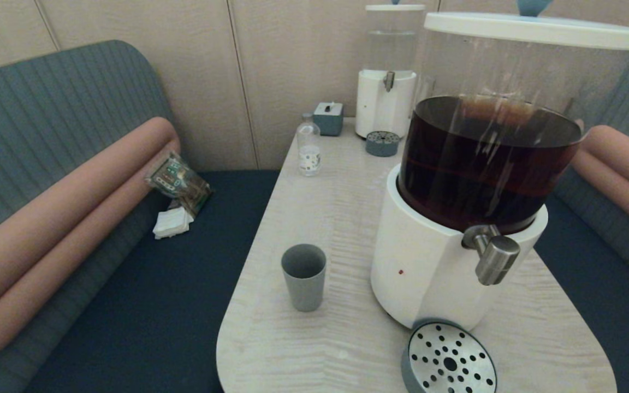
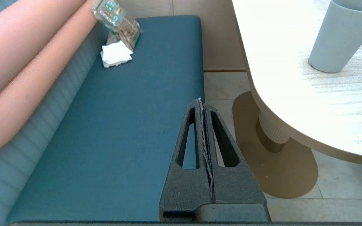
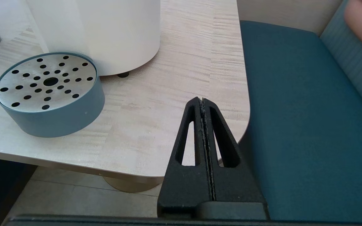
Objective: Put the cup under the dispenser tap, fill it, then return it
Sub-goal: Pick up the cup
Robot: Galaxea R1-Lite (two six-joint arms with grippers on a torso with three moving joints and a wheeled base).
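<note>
Both claws closed, empty: left gripper off the table's near left edge, right gripper off its right. Grey cup upright left of the dispenser tap; I judge it light, stiff, smooth; grip mid-wall.

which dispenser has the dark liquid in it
The big near dispenser, with the steel tap; its tank holds dark brown liquid. The small far dispenser by the wall holds clear liquid.
</note>
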